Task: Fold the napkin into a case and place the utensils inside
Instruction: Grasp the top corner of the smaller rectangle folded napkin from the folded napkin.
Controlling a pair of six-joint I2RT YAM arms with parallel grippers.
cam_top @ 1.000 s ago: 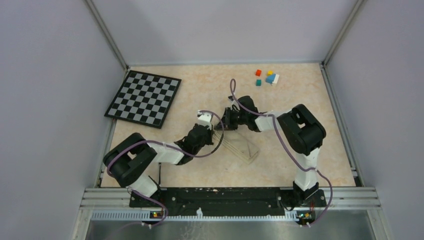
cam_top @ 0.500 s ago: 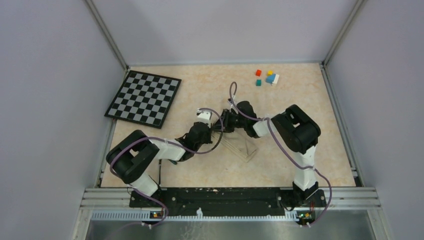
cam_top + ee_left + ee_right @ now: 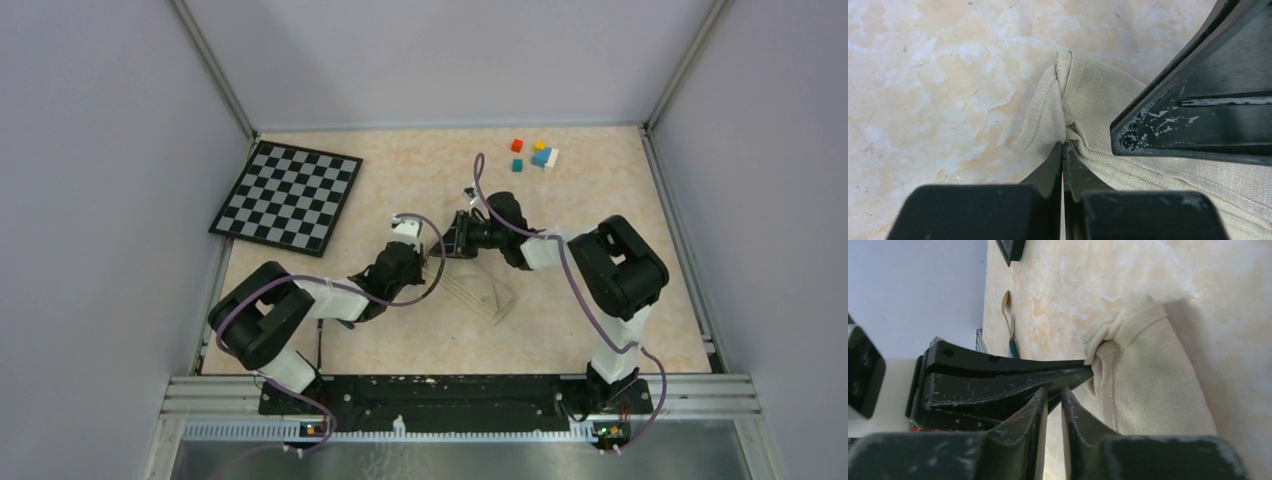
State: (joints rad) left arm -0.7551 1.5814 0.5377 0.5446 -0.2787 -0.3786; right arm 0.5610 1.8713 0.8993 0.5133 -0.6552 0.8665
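The napkin (image 3: 482,292) lies as a narrow folded beige strip, the case, mid-table. My left gripper (image 3: 432,263) is shut on its far-left corner; in the left wrist view the jaws (image 3: 1063,145) pinch a bunched fold of the cloth (image 3: 1088,102). My right gripper (image 3: 452,246) sits just beyond that corner, tip to tip with the left one. Its jaws (image 3: 1054,390) stand a narrow gap apart with nothing between them, beside the cloth (image 3: 1148,385). Utensils lie past the left arm: a tan-headed stick (image 3: 1007,304) and a teal handle (image 3: 1013,346).
A black-and-white checkerboard (image 3: 288,195) lies at the far left. Several small coloured cubes (image 3: 535,155) sit at the far right. A dark stick (image 3: 319,352) lies by the left arm's base. Enclosure walls ring the table.
The right arm first drew in toward the left gripper, then its elbow swung back out to the right. The left gripper stays shut on the napkin corner, barely moved.
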